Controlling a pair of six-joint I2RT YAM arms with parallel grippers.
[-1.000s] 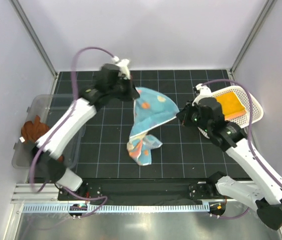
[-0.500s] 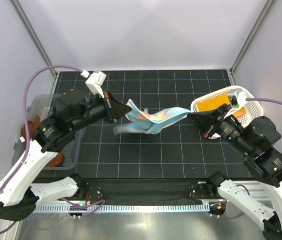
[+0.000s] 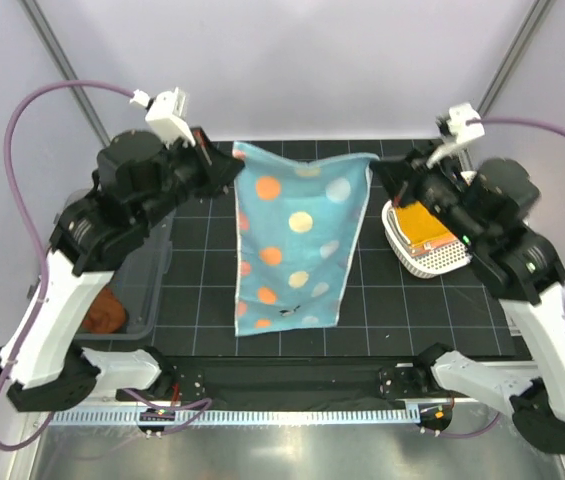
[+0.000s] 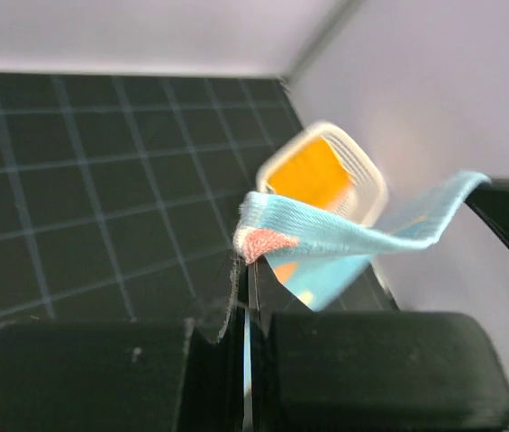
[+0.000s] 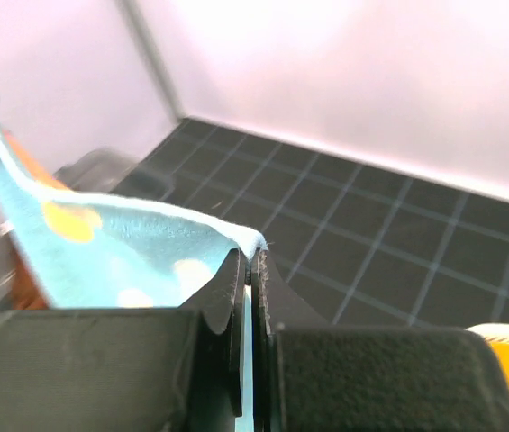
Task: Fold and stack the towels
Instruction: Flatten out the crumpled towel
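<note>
Spreading step: the light blue towel (image 3: 297, 245) hangs open above mid-counter, its top corners pinched by the clenched left gripper (image 3: 232, 166) and right gripper (image 3: 376, 168). Next, it probably needs lowering flat onto the black gridded counter (image 3: 412, 310) for folding. Pale walls (image 3: 292, 70) enclose it, with a clear bin (image 3: 140, 318) at the left edge and a white basket (image 3: 432, 260) at the right edge.

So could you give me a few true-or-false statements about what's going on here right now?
1. The left hand and the right hand each pinch a top corner of the blue spotted towel. True.
2. The towel lies folded flat. False: it hangs spread open between the two hands.
3. The white basket holds an orange cloth. True.
4. The clear bin sits on the right side. False: it is on the left, with a brown cloth inside.
</note>
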